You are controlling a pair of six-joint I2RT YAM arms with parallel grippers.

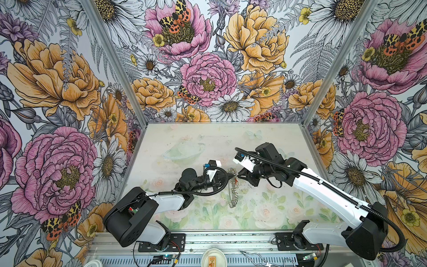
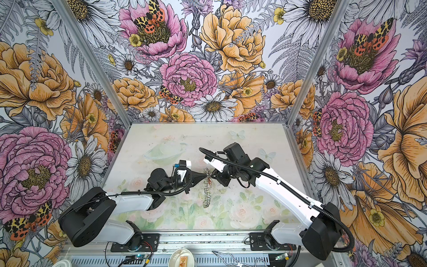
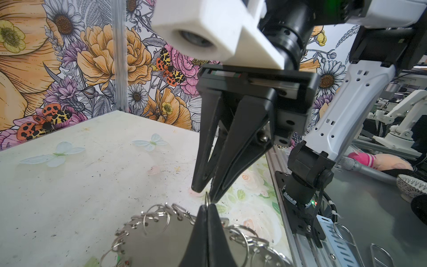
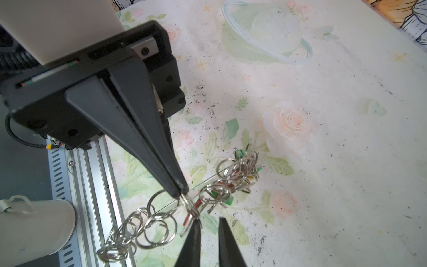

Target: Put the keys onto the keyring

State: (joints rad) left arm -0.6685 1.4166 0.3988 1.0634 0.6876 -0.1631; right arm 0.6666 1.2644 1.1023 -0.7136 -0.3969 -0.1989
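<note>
So, left claw (image 1: 231, 176): you had it clamped on a split ring (image 3: 207, 200) at the keyring's rim, fingers pressed together with only the wire between them.
Right claw (image 1: 238, 177): you had it facing the left claw, tip to tip. Its fingers (image 4: 193, 240) stood a narrow gap apart, and bare counter showed through that gap in the right wrist view.
Right claw load: nothing sat between its fingers, as far as your wrist views showed.
Keyring (image 1: 233, 196): it was near the middle of the counter (image 1: 208, 138), between your two arms. It appeared edge-on in both top views, running from the claws toward the arms' bases.
Keyring contact: you could not tell whether its lower rim rested on the counter or hung free.
Keyring face: in the left wrist view its flat grey face spread below the left claw, fringed with silver rings.
Keys (image 4: 228, 185): green, red and yellow heads were bunched among the rings on the stretch away from the bases. The stretch nearer the bases carried bare rings.
Red key (image 4: 198, 204): it hung just beside the pinched ring, its shaft close along the outer side of one right-claw finger. You could not tell whether they touched.
</note>
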